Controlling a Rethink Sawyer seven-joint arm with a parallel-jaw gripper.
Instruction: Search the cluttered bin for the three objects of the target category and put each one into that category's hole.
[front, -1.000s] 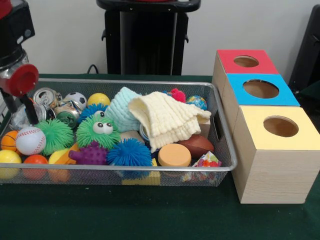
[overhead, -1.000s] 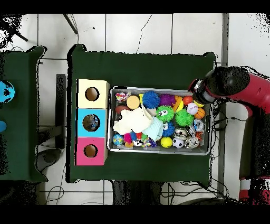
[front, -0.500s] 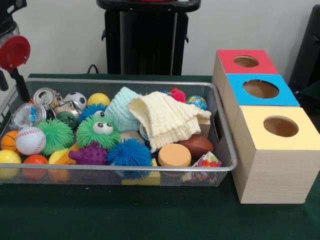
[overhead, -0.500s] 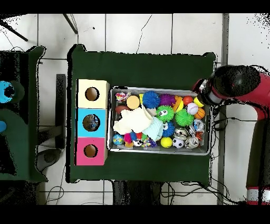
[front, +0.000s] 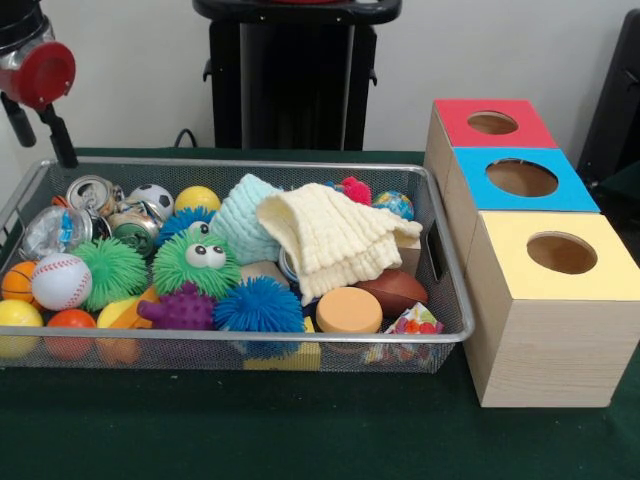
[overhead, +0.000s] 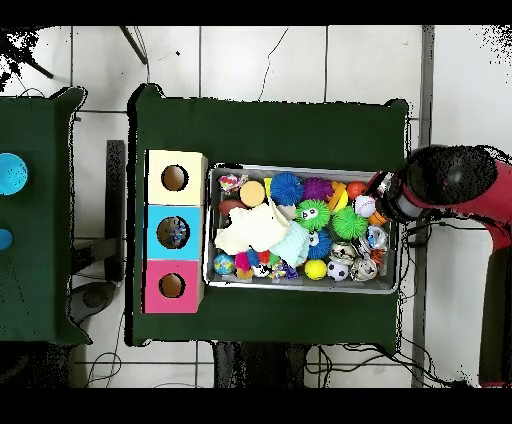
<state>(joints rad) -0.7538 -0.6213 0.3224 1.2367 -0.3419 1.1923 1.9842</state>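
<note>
The wire mesh bin (front: 240, 336) is full of balls, spiky toys and cloths; it also shows in the overhead view (overhead: 300, 289). One clear crumpled bottle (front: 48, 230) lies at the bin's left end, next to shiny cans (front: 92, 190). I see no other clear bottles; they may be hidden under the clutter. My gripper (front: 46, 152), with a red disc above it, hangs open and empty above the bin's front left corner, clear of the bottle. In the overhead view the arm's head (overhead: 440, 180) sits over the bin's right end.
Three wooden boxes with round holes stand right of the bin: red top (front: 495, 122), blue top (front: 522, 178), yellow top (front: 560, 253). A cream cloth (front: 330, 235) and a teal cloth (front: 240, 215) cover the bin's middle. A green spiky toy with eyes (front: 198, 260) lies near the front.
My gripper has risen out of the bin's left end, away from the clear bottle, and now hangs empty above the front left corner. The bin's contents have not moved.
</note>
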